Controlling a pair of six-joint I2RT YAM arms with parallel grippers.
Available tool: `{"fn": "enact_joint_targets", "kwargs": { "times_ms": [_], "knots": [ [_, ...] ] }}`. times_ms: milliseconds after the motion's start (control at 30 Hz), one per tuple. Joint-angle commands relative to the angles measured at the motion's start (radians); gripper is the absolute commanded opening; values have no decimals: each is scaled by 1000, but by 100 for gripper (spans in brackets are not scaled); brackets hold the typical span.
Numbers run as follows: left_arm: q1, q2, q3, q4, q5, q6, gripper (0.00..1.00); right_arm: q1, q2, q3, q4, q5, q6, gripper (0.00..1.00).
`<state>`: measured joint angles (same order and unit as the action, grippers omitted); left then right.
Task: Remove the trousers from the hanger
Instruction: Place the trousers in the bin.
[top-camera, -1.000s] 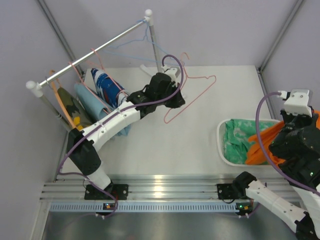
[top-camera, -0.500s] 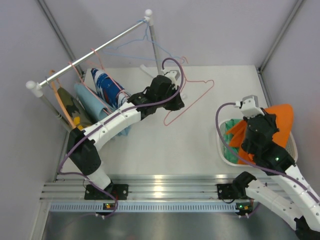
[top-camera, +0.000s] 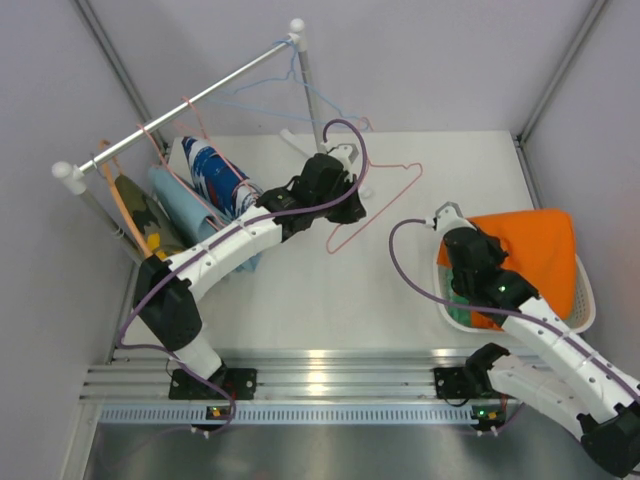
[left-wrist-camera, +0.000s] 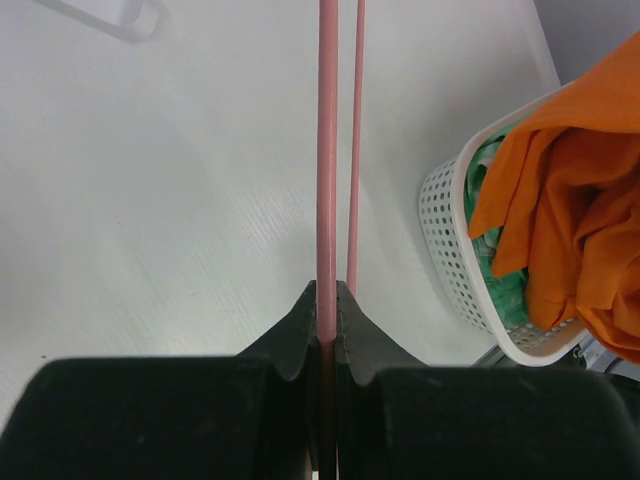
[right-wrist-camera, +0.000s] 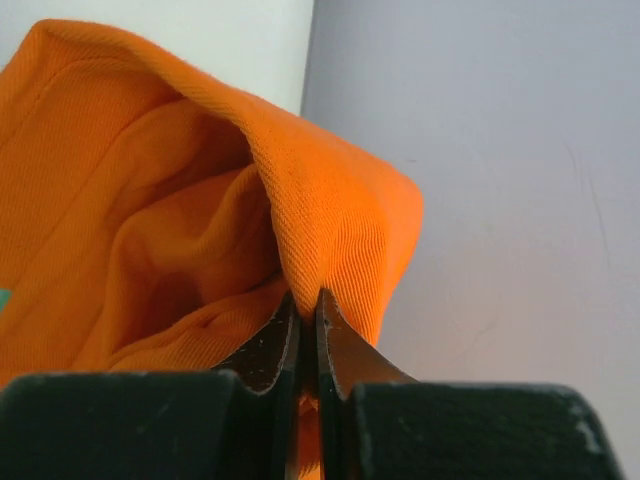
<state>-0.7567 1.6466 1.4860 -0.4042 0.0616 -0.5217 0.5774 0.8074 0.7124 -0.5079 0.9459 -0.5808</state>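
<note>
Between the closed jaws of the left gripper (left-wrist-camera: 327, 300): a pink hanger (left-wrist-camera: 327, 150).
Above the basket (top-camera: 585, 300), the right gripper (right-wrist-camera: 305, 305) pinches a fold of the orange trousers (right-wrist-camera: 150, 200) draped over it.

White table (top-camera: 300, 290), pale grey walls (top-camera: 450, 60), seemingly enclosed

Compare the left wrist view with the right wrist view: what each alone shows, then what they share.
Left wrist only: the left gripper shut on the pink hanger, and the white basket.
Right wrist only: the right gripper, shut on a fold of cloth.
Both: the orange trousers, hanging over the basket in the left wrist view and pinched close up in the right wrist view, plus some grey wall.
</note>
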Motion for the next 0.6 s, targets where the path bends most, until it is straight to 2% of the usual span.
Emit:
{"fn": "enact_joint_targets", "kwargs": {
  "times_ms": [0,133,167,200,233,267,333,467,567],
  "knots": [
    [3,-53,0,48,-11,5,0,-20,-2,-4,-24,-62,65,0],
    [3,-50,2,48,-8,6,0,-28,-5,2,-93,-130,119,1],
    [3,-48,2,48,-9,5,0,-28,-10,9,-102,-137,145,19],
    [3,-48,2,50,-2,6,0,-28,-10,42,-139,-151,165,30],
    [3,-47,3,50,0,5,0,-28,-10,68,-162,-189,188,37],
    [3,-45,5,48,4,5,0,-27,-7,99,-185,-212,244,50],
    [3,-47,11,50,20,9,0,-28,-8,211,-253,-284,332,65],
    [3,-53,16,50,26,31,0,-28,-19,392,-322,-360,485,74],
    [2,-57,19,47,37,45,0,-30,-43,469,-292,-329,636,82]
  ]
}}
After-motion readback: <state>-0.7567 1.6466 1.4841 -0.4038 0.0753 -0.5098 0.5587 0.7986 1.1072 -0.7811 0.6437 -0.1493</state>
